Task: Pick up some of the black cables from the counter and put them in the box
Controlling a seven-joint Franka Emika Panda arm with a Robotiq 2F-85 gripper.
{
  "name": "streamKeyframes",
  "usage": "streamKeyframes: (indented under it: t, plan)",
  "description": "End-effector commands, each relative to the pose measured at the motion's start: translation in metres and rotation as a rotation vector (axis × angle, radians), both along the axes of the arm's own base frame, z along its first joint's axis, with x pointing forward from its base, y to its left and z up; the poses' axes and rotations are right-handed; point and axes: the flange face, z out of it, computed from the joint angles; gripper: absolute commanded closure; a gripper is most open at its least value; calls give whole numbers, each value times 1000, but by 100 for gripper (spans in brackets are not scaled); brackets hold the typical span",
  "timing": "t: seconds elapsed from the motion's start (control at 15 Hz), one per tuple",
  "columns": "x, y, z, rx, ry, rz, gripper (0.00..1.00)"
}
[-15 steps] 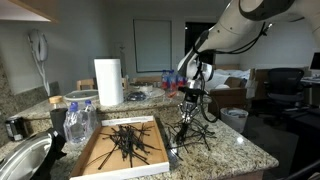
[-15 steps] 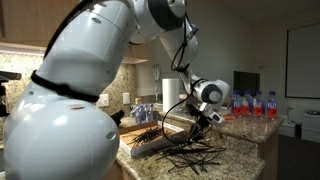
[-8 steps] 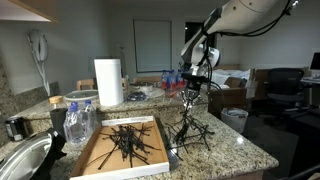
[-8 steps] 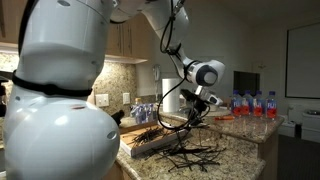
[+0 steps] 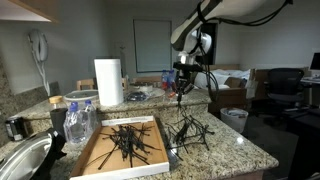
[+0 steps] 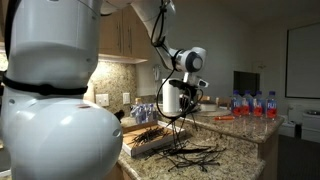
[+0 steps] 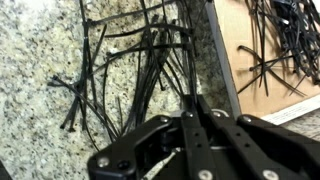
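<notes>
My gripper (image 5: pixel 182 88) hangs well above the counter, shut on a bunch of black cables (image 5: pixel 182 108) that dangle straight down from it. It also shows in an exterior view (image 6: pixel 184 100) and in the wrist view (image 7: pixel 190 112), where the fingers are pressed together on the cables (image 7: pixel 170 60). A pile of loose black cables (image 5: pixel 190 134) lies on the granite counter beside the box, also seen in an exterior view (image 6: pixel 192 156). The shallow cardboard box (image 5: pixel 98 160) holds several black cables (image 5: pixel 125 143). In the wrist view the box (image 7: pixel 265 100) is at the right.
A paper towel roll (image 5: pixel 108 82) stands behind the box. Two clear plastic bottles (image 5: pixel 77 120) and a metal pot lid (image 5: pixel 20 162) are beside the box. Water bottles (image 6: pixel 250 104) stand at the counter's back. The counter edge (image 5: pixel 255 150) is close to the pile.
My gripper has risen from the pile with a bunch of cables in it and shifted slightly toward the box. The cables now hang free above the counter.
</notes>
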Motion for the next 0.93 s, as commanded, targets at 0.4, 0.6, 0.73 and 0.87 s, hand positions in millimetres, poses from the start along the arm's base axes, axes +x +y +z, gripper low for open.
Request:
streamKeyframes:
  t: [0.4,0.6,0.73,0.87]
  plan:
    - [19,122,66,-47,-103,470,92]
    - [22,156,64,-20,-73,625,92]
    - [25,176,59,2,-36,723,92]
    - [29,195,53,21,12,816,92]
